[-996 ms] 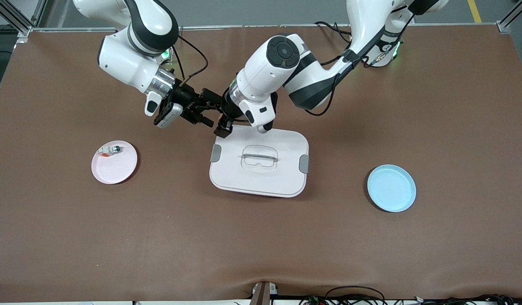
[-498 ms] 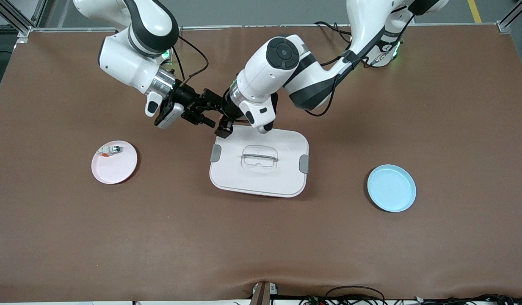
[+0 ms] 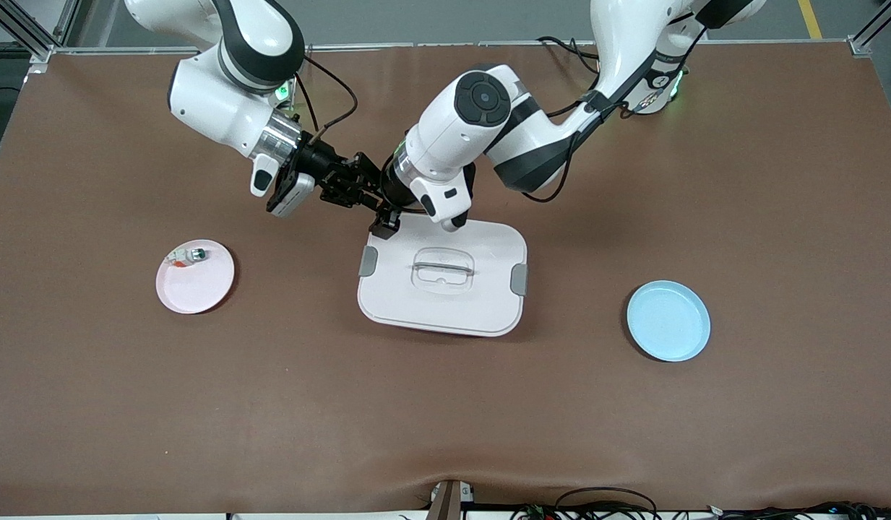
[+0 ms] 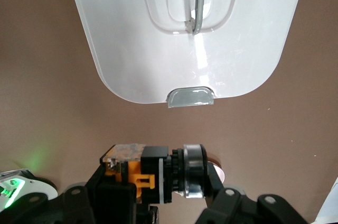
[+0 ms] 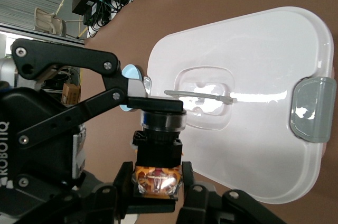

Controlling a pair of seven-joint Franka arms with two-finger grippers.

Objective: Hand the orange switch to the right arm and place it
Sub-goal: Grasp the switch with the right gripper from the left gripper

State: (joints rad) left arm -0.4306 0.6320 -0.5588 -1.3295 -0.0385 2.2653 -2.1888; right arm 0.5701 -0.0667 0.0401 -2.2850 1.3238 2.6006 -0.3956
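Observation:
The orange switch (image 4: 158,174) is a small black cylinder with a silver ring and an orange rear, held in the air between both grippers. My left gripper (image 4: 161,182) is shut on it lengthwise, one finger on the face and one at the rear. In the right wrist view the switch (image 5: 158,145) stands on end, and my right gripper (image 5: 157,182) is shut on the sides of its orange rear. In the front view the right gripper (image 3: 347,189) and left gripper (image 3: 379,206) meet over the table, beside a corner of the white box. The switch is hidden there.
A white lidded box (image 3: 488,303) with grey clips sits mid-table. A pink plate (image 3: 196,289) toward the right arm's end holds a small whitish piece with a green-silver tip (image 3: 197,254). A blue plate (image 3: 668,321) lies toward the left arm's end.
My right gripper has moved in toward the left gripper, and its fingers now sit on the switch's rear. The left gripper has barely moved.

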